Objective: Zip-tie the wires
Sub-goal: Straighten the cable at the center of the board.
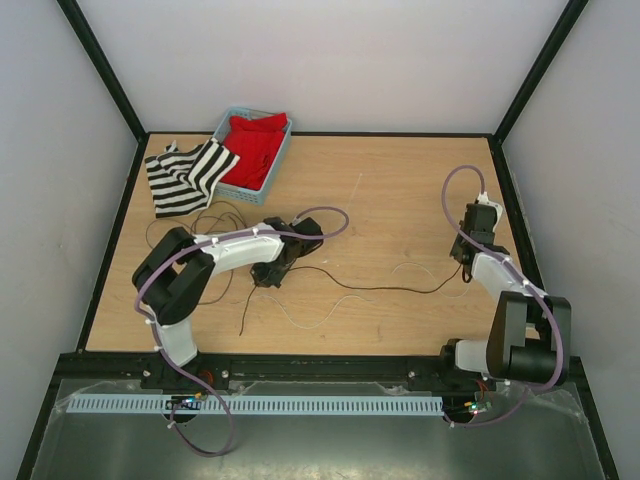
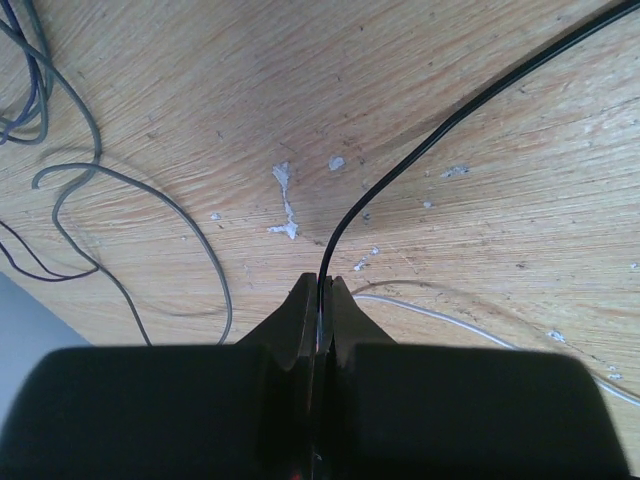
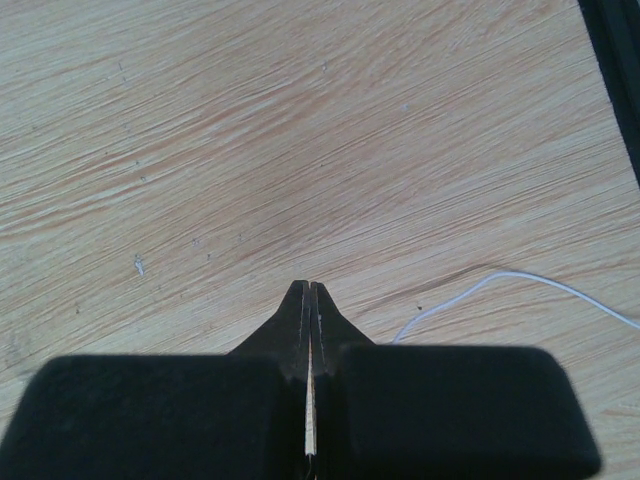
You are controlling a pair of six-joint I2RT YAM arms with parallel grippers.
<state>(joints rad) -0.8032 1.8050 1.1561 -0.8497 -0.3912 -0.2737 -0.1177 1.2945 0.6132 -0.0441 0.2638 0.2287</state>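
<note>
Top external view: wooden table (image 1: 400, 190) with both arms mounted at its near edge, left arm reaching towards the middle, right arm folded near the right edge.
Wires: the wires (image 1: 390, 290) lie loose on the table; dark loops gather at the left between the striped cloth and the left arm, one long black length crosses the middle towards the right arm, and faint pale lengths lie near it.
Left gripper: left gripper (image 2: 320, 285), pointed down at the table, jaws pressed together on a single black strand (image 2: 327, 250).
Black strand: leaves the left fingertips, runs up the left wrist view and curves off to the upper right, lying on the wood.
Other strands, left wrist view: thin grey and dark loops on the table to the left of the fingers, apart from them.
Right gripper: right gripper (image 3: 310, 290), pointed down over bare wood, jaws closed to a hairline slit, a black strand between them.
Pale strand: a whitish strand (image 3: 500, 273) lies on the table just right of the right fingers; whether it touches them cannot be told.
Basket: blue basket (image 1: 256, 192) at the far left of the table, holding a red cloth (image 1: 255, 145).
Striped cloth: black-and-white striped cloth (image 1: 185, 180) against the basket's left side, partly on the table.
</note>
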